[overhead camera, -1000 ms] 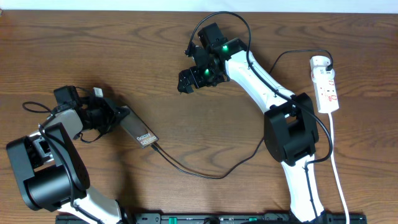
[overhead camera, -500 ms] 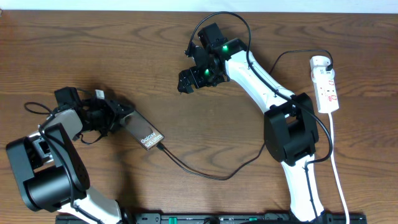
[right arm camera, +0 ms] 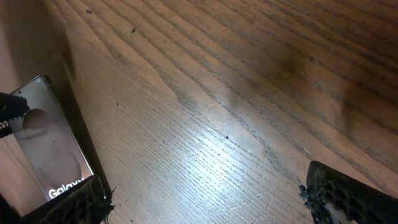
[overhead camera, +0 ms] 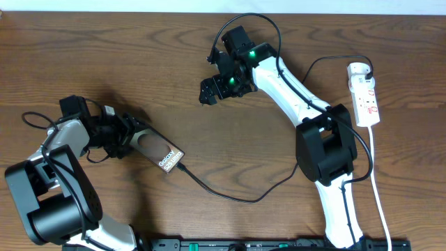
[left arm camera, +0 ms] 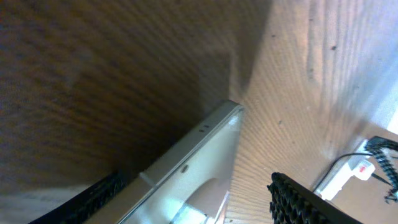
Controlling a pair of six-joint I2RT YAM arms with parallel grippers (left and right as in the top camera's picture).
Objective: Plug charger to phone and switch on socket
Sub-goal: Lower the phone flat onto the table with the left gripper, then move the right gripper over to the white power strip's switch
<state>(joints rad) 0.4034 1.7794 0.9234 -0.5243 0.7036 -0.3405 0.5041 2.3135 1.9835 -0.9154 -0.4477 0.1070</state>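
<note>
The table (overhead camera: 139, 56) is lit evenly and brightly from above in the overhead view, with soft shadows cast on it. In the left wrist view it is largely darkened and blurred, but the phone (left arm camera: 193, 155) is rendered fairly sharply. A bright sheen is reflected off the wood in the right wrist view.

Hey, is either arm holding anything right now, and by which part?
Nothing is gripped. The left gripper straddles the phone's unlettered end with jaws open; the right gripper is open over the table.
</note>
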